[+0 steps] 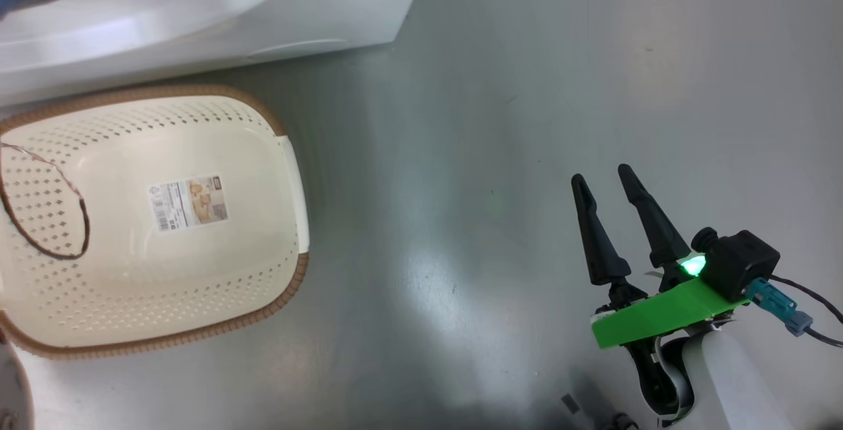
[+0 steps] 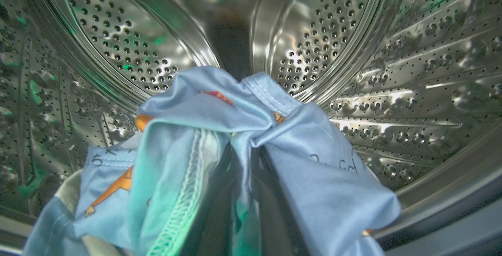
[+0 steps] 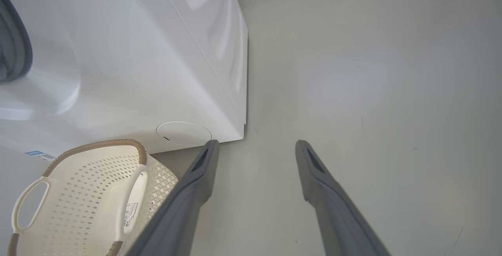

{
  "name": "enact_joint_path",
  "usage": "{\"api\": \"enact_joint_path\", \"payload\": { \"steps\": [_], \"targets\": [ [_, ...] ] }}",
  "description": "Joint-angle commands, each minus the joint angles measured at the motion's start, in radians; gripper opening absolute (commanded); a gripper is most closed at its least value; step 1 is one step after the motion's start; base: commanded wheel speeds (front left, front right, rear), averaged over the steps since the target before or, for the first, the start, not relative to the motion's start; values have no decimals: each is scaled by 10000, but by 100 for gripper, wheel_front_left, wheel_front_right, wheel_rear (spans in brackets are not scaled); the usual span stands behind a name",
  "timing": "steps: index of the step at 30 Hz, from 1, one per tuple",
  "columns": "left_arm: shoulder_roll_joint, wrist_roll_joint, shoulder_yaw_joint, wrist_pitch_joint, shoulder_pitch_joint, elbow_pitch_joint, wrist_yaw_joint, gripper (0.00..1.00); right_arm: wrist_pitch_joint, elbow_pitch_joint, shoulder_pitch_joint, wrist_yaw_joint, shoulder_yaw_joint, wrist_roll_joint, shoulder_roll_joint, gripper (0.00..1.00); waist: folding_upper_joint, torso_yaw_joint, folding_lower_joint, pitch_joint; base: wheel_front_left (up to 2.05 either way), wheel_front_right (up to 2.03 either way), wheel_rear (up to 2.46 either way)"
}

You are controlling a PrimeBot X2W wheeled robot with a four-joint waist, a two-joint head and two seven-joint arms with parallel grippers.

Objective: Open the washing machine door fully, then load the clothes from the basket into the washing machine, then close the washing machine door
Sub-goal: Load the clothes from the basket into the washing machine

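The light blue clothes (image 2: 188, 130) with orange prints hang bunched inside the perforated steel drum (image 2: 117, 40) of the washing machine (image 1: 197, 15). My left gripper (image 2: 245, 150) is inside the drum, shut on the clothes. The fabric gathers at its tips and drapes over its dark fingers (image 2: 274, 216). The cream basket (image 1: 132, 272) stands on the floor before the machine, its labelled bottom bare. My right gripper (image 1: 600, 174) hovers open over the floor to the right, nothing between its fingers. The washing machine door opening is partly in view.
Smooth grey floor (image 1: 494, 120) stretches between the basket and my right arm. In the right wrist view the right gripper (image 3: 255, 143) points past the washing machine's (image 3: 137, 52) front corner, with the basket (image 3: 78, 193) at lower left and the grey door seal (image 3: 11, 44) at the left edge.
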Motion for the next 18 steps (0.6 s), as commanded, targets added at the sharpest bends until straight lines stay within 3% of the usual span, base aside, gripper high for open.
{"api": "enact_joint_path", "payload": {
  "steps": [1,9,12,15,18],
  "targets": [
    [564,-30,75,21,-248,81,-150,0,-120,-245,224,16,269,52,22,100,0,-142,0,261,0,0,0],
    [867,-168,-115,221,-1099,714,-389,0,-120,-339,301,16,370,197,22,100,0,-321,0,818,0,0,0],
    [1102,-2,-332,-295,-1418,656,-466,0,-120,-353,311,16,477,268,22,100,0,-418,0,939,0,0,0],
    [1399,521,-725,-1225,-1746,195,-514,0,-120,-356,398,16,562,313,22,100,0,-458,0,1009,0,0,0],
    [1601,1092,-893,-1432,-2085,-1022,-501,0,-120,-409,390,16,630,378,22,100,0,-511,0,1147,0,0,0]
  ]
}}
